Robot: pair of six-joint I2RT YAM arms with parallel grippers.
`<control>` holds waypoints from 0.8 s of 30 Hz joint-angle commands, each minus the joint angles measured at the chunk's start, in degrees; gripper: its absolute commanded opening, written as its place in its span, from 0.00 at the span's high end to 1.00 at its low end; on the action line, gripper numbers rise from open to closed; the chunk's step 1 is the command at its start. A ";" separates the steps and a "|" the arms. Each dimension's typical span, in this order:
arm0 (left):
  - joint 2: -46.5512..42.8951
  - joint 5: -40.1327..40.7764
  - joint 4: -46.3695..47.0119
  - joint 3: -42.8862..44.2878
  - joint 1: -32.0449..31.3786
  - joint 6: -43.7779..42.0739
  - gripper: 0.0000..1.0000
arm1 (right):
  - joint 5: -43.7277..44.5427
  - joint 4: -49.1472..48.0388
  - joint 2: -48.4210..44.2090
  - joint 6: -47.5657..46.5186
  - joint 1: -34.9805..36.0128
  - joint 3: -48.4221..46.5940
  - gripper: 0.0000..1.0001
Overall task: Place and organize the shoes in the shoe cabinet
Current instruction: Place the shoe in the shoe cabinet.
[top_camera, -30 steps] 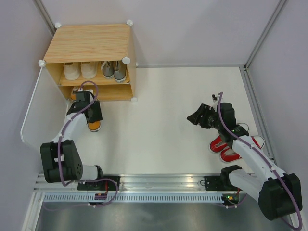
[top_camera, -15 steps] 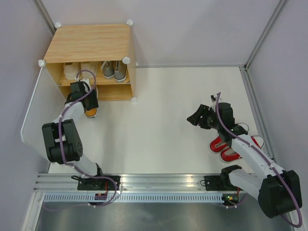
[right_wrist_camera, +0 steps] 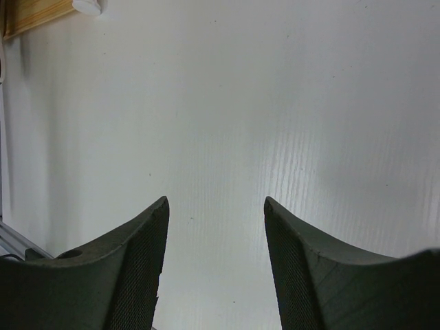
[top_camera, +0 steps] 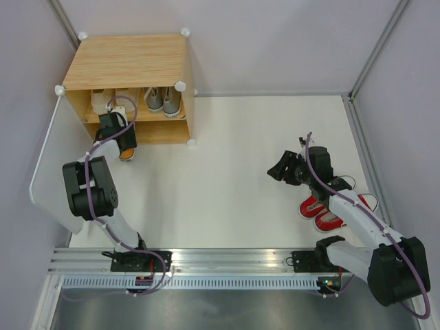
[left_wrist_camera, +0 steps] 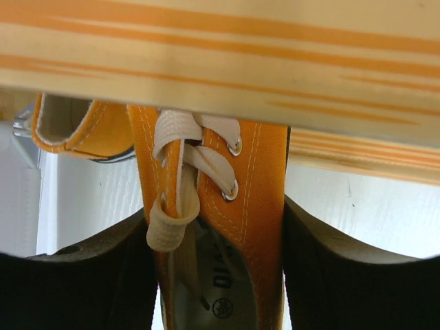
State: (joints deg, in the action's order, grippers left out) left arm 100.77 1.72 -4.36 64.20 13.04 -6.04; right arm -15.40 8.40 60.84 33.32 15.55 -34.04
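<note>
Cabinet (top_camera: pixel 130 62), cream shoes (top_camera: pixel 101 102), grey shoes (top_camera: pixel 163 100) shelved

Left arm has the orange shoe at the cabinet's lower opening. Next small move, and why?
Likely push the orange shoe slightly deeper into the lower compartment of the shoe cabinet before releasing. The left gripper clamps its sides and its laced front is under the wooden edge, but the top view shows its heel outside. Its mate sits just left.

White tabletop (top_camera: pixel 234 172), pale grey walls (top_camera: pixel 275 41), metal rail (top_camera: pixel 227 260) at near edge.
</note>
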 commanded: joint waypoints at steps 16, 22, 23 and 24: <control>3.64 -0.84 10.95 3.12 1.11 -1.52 0.00 | -0.07 -1.72 0.07 -1.77 0.09 -1.73 0.37; -0.30 -1.01 11.57 -0.04 1.11 -0.11 0.00 | -0.51 -1.99 -0.63 -1.77 0.09 -1.47 0.37; -0.83 -1.19 11.48 -0.39 1.11 0.15 0.00 | -0.51 -2.07 -0.81 -1.77 0.18 -1.38 0.37; -1.45 -1.10 11.39 -0.74 1.11 0.42 0.00 | -0.60 -2.16 -0.98 -1.77 0.27 -1.29 0.37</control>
State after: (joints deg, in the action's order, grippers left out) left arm 103.39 1.32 3.95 64.45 13.80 -6.35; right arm -15.40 8.16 61.45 32.69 15.55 -34.06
